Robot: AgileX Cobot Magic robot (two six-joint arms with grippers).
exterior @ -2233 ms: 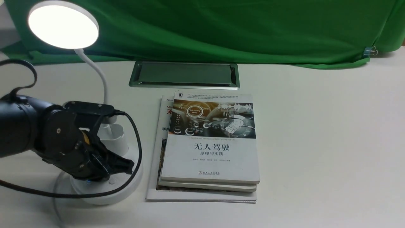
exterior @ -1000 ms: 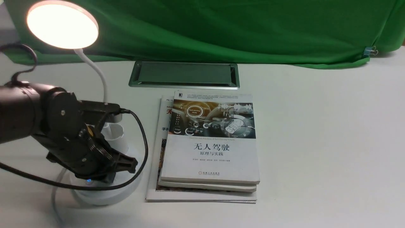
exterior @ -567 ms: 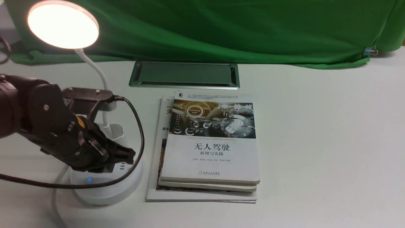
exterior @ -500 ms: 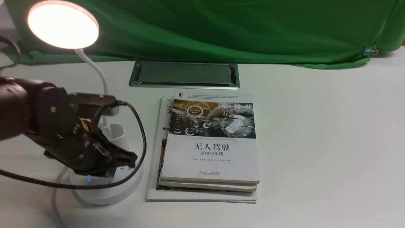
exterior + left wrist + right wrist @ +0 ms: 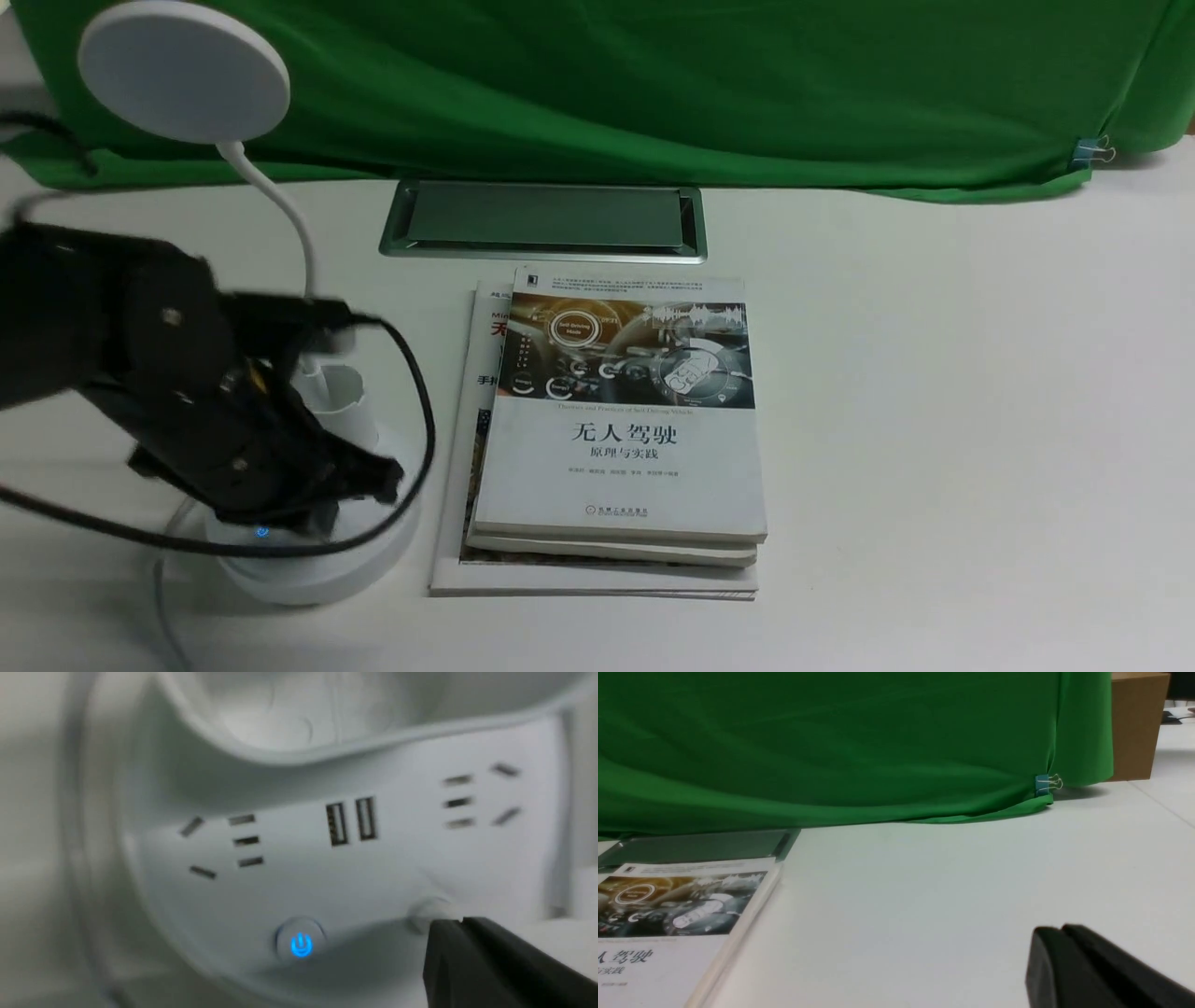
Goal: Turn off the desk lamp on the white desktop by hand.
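desk lamp (image 5: 184, 70) head dark; left tool (image 5: 381, 478), clenched and empty, tip at a base button (image 5: 427, 909). switching-off looks done; only withdrawal remains.

Front view overlooks your matte white desktop (image 5: 934, 392); left wrist hugs the round white lamp base (image 5: 299, 891); right wrist, low, shares the white-covered books (image 5: 682, 905).

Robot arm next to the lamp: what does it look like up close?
The left arm is bulky, rounded and black. The left gripper is a black pincer, with a small orange mark behind it. A thick black cable loops from it.
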